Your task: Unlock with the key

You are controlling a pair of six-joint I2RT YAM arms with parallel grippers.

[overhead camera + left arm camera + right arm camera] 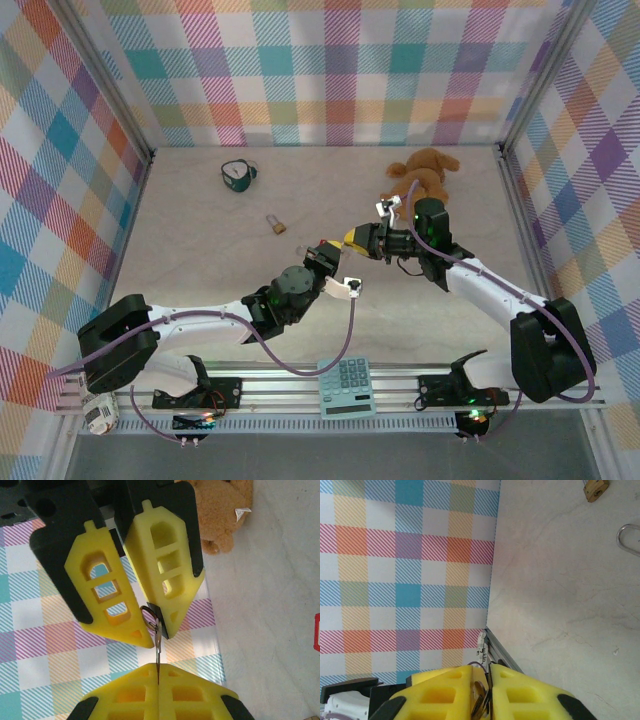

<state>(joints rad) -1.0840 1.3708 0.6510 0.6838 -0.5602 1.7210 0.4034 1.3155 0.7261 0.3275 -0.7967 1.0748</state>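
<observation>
The left hand point(157, 670) is clamping its yellow fingers tightly together on the thin blade of the key point(157, 650), which is standing edge-on and pointing down into the seam between them. The right hand point(154, 632) is meeting it from the opposite side, its two yellow fingers angling inward and closing on the key's head, where a small wire ring is showing just above the tips. In the right wrist view the key's brass edge is sitting in the narrow slit between that hand's fingers. So the key is hanging in the air between the two hands, gripped only by the left, above the middle of the pale surface point(200, 260). From above, the two arms are reaching in from either side and coming together nose to nose. The brass padlock point(275, 224) is lying on the surface to the left of the hands and a little farther back, apart from them. A brown teddy bear point(425, 172) is lying near the back right corner, a small teal object point(238, 174) is resting toward the back left, and a calculator point(346, 387) is sitting on the rail between the arm bases.
</observation>
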